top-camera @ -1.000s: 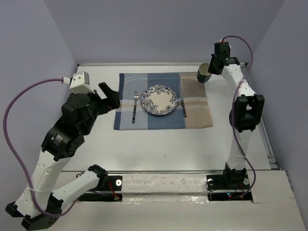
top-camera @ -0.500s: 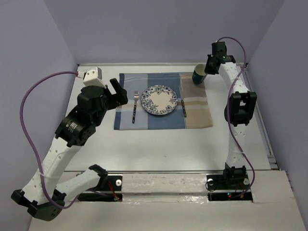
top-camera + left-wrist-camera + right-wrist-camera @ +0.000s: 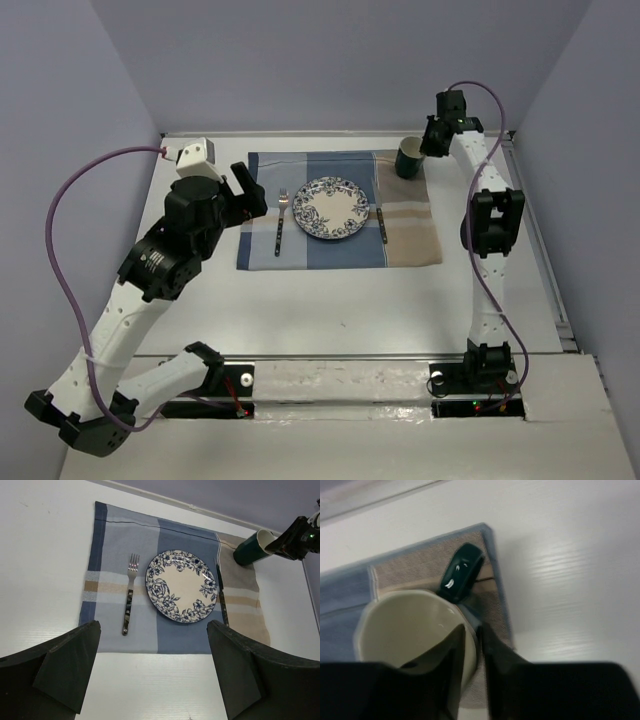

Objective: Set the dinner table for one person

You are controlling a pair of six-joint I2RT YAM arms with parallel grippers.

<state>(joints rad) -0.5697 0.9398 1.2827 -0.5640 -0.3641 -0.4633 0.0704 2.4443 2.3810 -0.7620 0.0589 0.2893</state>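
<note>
On the off-white dinner table [image 3: 330, 300] lies a blue-and-tan striped placemat [image 3: 340, 245]. On it are a blue-flowered plate [image 3: 330, 208], a fork [image 3: 281, 218] to its left and a knife [image 3: 381, 222] to its right. A dark green cup [image 3: 409, 158] with a cream inside [image 3: 405, 630] stands on the mat's far right corner. My right gripper [image 3: 428, 143] is opening at the cup's rim, one finger inside and one outside [image 3: 472, 640]. My left gripper [image 3: 243, 190] is open and empty, held above the table left of the mat, which also shows in the left wrist view [image 3: 170, 630].
A metal rail [image 3: 545, 260] runs along the table's right edge. Purple walls close in the back and sides. The cup's dark handle [image 3: 462, 570] points toward the mat's corner. Bare tabletop lies near the arm bases.
My right gripper has carried the cup leftward and lowered it onto the mat's far right corner. My left arm has moved a little to the right, still open.
</note>
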